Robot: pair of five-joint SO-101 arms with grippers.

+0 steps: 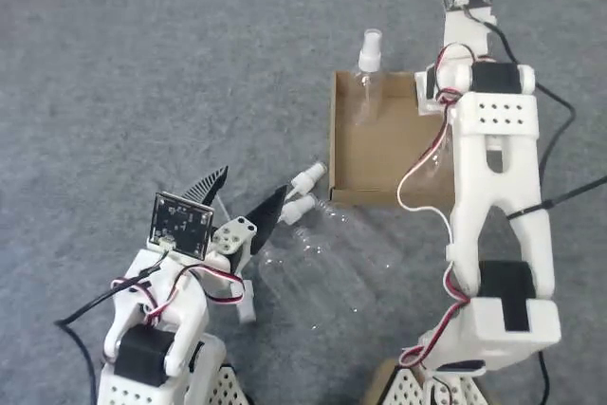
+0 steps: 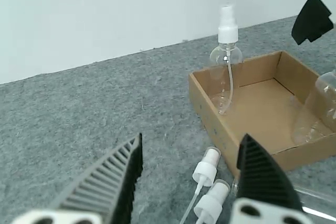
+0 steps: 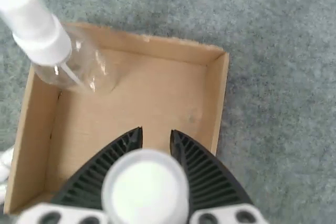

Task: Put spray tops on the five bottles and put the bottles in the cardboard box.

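Cardboard box sits on grey felt worktop.

Standing bottle, spray top fitted, is upright in the box's far corner.

Right claw is over the box, clamped on a held bottle. Its white top shows between the jaws and its clear body hangs inside the box.

Three lying bottles, none capped, rest side by side on the worktop, with loose spray tops next to them.

Left claw is spread wide apart, gripping nothing, near those tops.
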